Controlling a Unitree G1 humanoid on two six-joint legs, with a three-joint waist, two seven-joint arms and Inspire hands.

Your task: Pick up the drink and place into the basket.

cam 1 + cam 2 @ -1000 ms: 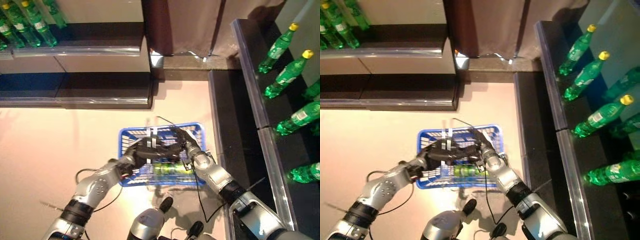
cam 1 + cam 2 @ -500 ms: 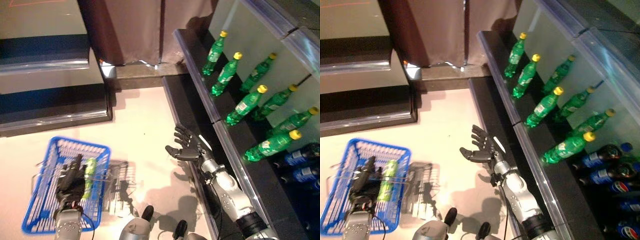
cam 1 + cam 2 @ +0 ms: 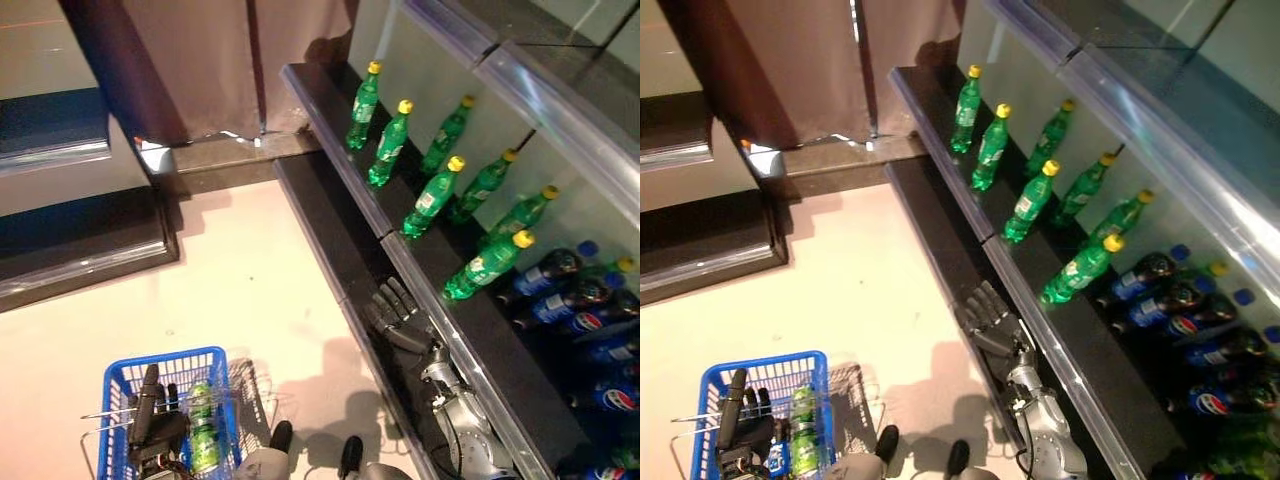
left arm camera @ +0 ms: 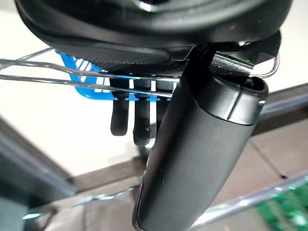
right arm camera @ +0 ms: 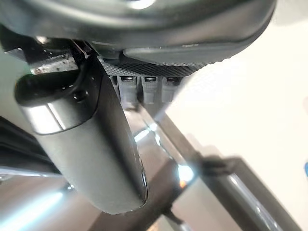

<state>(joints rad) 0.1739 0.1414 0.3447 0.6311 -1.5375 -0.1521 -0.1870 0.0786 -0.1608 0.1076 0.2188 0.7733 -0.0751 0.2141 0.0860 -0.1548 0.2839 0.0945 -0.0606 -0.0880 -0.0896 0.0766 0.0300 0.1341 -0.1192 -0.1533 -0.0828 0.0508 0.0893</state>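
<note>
Left hand (image 3: 152,425) lies with straight fingers in the blue basket (image 3: 118,372) beside the green bottle (image 3: 203,427); right hand (image 3: 397,315) spreads flat near the shelf (image 3: 420,290).

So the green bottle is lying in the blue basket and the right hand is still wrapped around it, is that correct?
Not quite. The green bottle does lie in the blue basket, but the right hand is empty, fingers straight, over by the dark shelf edge. The left eye view shows this; the hand beside the bottle is the left hand.

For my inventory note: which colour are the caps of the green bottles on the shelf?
Yellow caps, clearest in the left eye view.
</note>
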